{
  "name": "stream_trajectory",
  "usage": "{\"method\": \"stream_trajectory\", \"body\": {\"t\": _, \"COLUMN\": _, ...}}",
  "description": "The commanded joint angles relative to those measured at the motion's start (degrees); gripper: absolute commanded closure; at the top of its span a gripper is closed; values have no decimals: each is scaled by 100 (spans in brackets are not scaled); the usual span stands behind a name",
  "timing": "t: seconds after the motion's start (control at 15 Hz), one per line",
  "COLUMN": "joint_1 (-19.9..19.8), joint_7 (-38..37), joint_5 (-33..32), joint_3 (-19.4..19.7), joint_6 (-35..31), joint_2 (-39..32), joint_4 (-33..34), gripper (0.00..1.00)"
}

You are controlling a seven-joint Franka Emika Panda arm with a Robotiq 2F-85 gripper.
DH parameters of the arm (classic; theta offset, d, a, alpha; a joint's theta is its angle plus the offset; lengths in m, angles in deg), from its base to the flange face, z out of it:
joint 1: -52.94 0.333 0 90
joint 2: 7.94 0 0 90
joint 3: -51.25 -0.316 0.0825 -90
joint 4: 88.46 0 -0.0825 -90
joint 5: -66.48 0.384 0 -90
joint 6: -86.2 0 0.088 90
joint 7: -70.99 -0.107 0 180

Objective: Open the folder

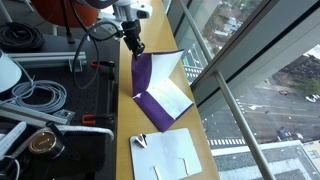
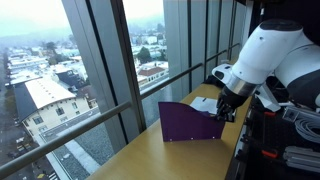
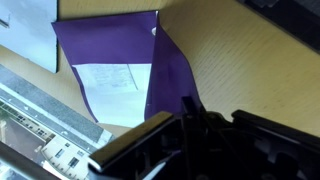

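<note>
The purple folder lies half open on the wooden table by the window. Its front cover is lifted and stands tilted up, and white sheets show inside. My gripper is at the far top edge of the raised cover, shut on it. In an exterior view the cover stands nearly upright with the gripper at its end. In the wrist view the purple cover runs into my fingers, with the inner sheet beside it.
A white card sheet with small slots and a binder clip lies near the table's front. Coiled cables, a red-handled tool and other gear fill the side away from the window. A window rail borders the table.
</note>
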Motion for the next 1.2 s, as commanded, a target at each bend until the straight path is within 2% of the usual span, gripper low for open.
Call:
{"method": "stream_trajectory", "body": {"t": 0.0, "joint_1": -469, "joint_7": 209, "joint_5": -133, "joint_3": -271, "joint_6": 196, "joint_2": 516, "joint_4": -63, "gripper": 100}}
{"method": "stream_trajectory", "body": {"t": 0.4, "joint_1": -1340, "joint_7": 325, "joint_5": -103, "joint_3": -912, "joint_6": 200, "joint_2": 688, "joint_4": 103, "gripper": 100}}
{"method": "stream_trajectory", "body": {"t": 0.73, "joint_1": -2006, "joint_7": 370, "joint_5": 0, "joint_3": -1784, "joint_6": 530, "joint_2": 1136, "joint_4": 122, "gripper": 100}}
{"method": "stream_trajectory", "body": {"t": 1.13, "joint_1": -2742, "joint_7": 433, "joint_5": 183, "joint_3": -2819, "joint_6": 583, "joint_2": 1052, "joint_4": 271, "gripper": 100}}
